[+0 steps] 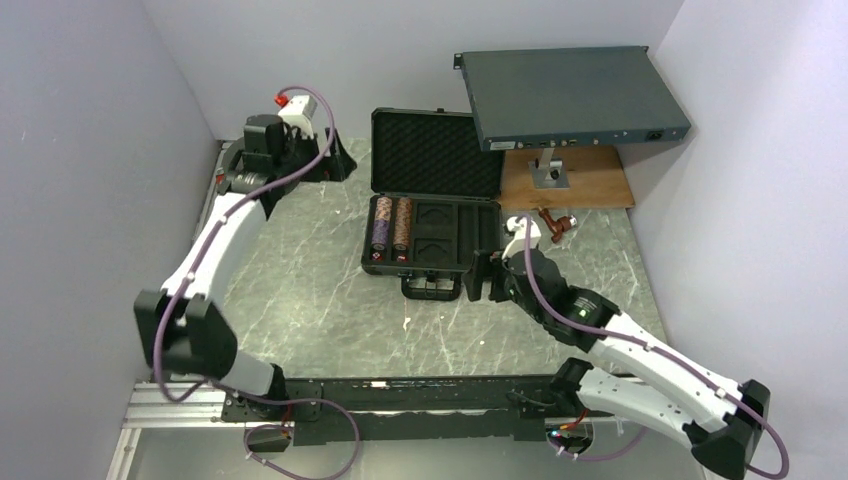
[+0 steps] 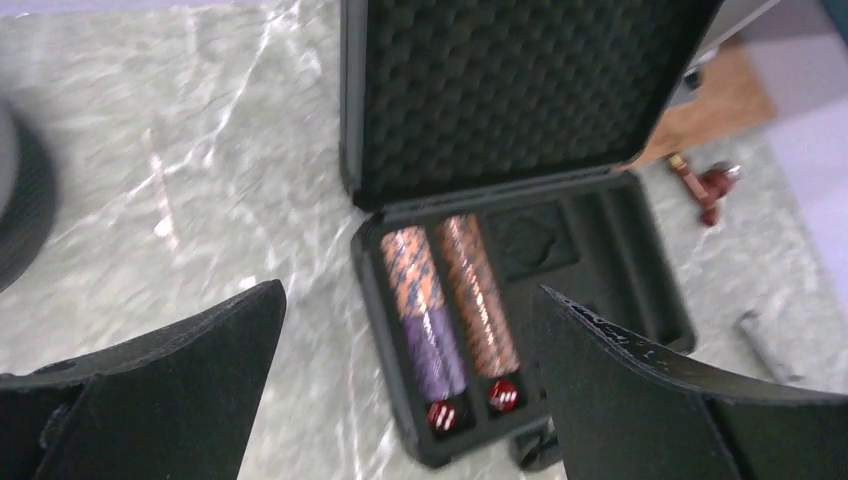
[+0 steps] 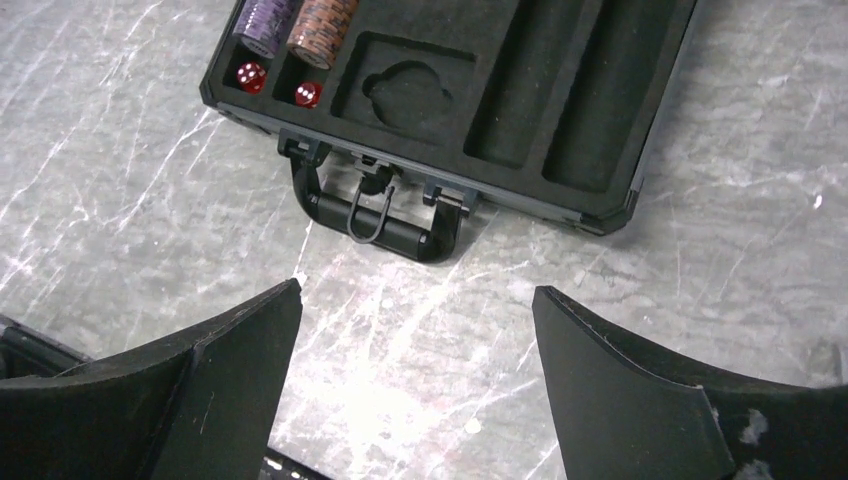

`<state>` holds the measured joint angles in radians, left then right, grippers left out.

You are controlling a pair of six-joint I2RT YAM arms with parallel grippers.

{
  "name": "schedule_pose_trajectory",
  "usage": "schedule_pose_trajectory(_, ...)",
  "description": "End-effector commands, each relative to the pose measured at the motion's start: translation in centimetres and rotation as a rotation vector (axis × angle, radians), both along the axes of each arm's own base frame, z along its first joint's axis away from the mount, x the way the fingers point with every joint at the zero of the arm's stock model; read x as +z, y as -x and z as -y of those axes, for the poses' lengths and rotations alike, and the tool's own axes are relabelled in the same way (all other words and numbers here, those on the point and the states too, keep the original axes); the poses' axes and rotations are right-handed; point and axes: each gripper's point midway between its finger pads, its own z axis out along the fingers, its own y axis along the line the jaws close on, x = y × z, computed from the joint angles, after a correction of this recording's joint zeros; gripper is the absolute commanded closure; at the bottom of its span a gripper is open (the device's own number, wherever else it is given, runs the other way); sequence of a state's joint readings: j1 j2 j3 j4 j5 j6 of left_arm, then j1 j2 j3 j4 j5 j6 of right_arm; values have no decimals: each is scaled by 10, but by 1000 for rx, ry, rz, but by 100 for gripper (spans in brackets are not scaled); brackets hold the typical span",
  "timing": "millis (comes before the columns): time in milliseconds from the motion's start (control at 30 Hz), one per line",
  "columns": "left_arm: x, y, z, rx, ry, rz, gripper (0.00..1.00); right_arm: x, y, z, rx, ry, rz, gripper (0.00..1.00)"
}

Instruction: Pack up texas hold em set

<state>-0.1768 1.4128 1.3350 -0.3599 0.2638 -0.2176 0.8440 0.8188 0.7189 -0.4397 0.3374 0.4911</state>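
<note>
My right gripper hung over the marble table in the overhead view, just off the near right corner of the case, with its jaws apart and empty. My left gripper sat far back on the left, well apart from the case. The case lay open with its foam lid upright and two chip stacks in the leftmost slots. A grey rack box stood behind it on the right, over a wooden board.

From my left wrist, my fingers were spread wide and gripped nothing. Beyond them one stack was brown then purple and the other all brown, with red dice at their near ends.

From my right wrist, my fingers stood wide apart above bare marble, and the case's handle was just ahead.
</note>
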Motion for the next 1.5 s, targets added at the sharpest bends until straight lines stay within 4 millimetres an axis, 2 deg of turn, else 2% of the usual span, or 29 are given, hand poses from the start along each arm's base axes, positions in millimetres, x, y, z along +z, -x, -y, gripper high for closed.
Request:
schedule_pose_trajectory(0, 32, -41, 21, -212, 289, 63, 1, -2, 11, 9, -28, -64, -12, 12)
schedule_pose_trajectory(133, 45, -77, 6, -293, 479, 119, 1, -1, 19, 2, 3, -127, -33, 12)
schedule_pose_trajectory(267, 45, -110, -8, -297, 547, 149, 1, -3, 21, -1, 16, -135, -48, 12)
schedule_pose_trajectory(400, 41, -136, -15, -293, 578, 159, 2, -7, 20, 5, -1, -104, -45, 12)
schedule_pose_trajectory(600, 27, -160, -19, -301, 612, 180, 3, -8, 23, 5, 11, -116, -39, 12)
schedule_pose_trajectory(800, 25, -174, -13, -384, 678, 217, 0, -13, 25, 5, 22, -109, -48, 12)
schedule_pose_trajectory(967, 6, -193, -17, -298, 706, 201, 0, -16, 24, 3, 26, -101, -54, 12)
schedule_pose_trajectory(1033, -2, -200, -13, -270, 708, 192, 5, -17, 24, 2, 28, -101, -55, 12)
schedule_pose_trajectory(1300, -34, -217, 19, -259, 820, 117, 6, -18, 24, 2, 30, -96, -59, 12)
schedule_pose_trajectory(1400, -41, -224, 19, -246, 849, 118, 8, -18, 24, 2, 33, -94, -62, 12)
schedule_pose_trajectory(1467, -44, -225, 36, -265, 848, 112, 9, -19, 24, 2, 34, -93, -64, 12)
